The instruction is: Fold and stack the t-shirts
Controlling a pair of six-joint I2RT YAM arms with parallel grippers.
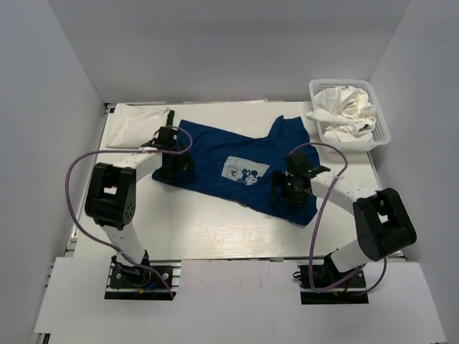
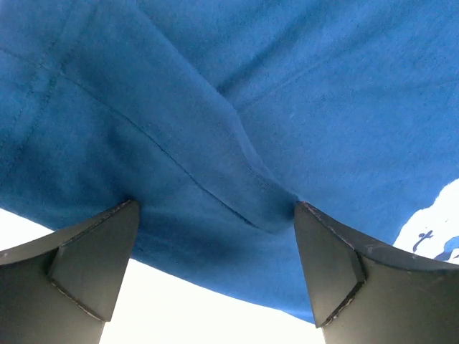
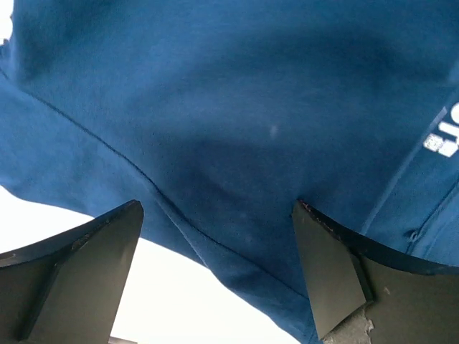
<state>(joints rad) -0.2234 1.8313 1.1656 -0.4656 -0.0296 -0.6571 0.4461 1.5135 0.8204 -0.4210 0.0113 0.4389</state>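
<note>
Looking down from the top camera, I see the blue t-shirt (image 1: 222,154) lying spread across the middle of the table (image 1: 215,229), mouse print facing up. Left gripper (image 1: 174,166) sits over the shirt's left edge; on its wrist view the fingers (image 2: 93,258) stand wide apart with a ridge of blue cloth between them. Right gripper (image 1: 285,193) is low over the shirt's near right part, fingers (image 3: 337,272) likewise spread. Folded white shirt (image 1: 136,116) at far left. Crumpled white shirts (image 1: 348,107) fill the basket (image 1: 343,81), far right.
</note>
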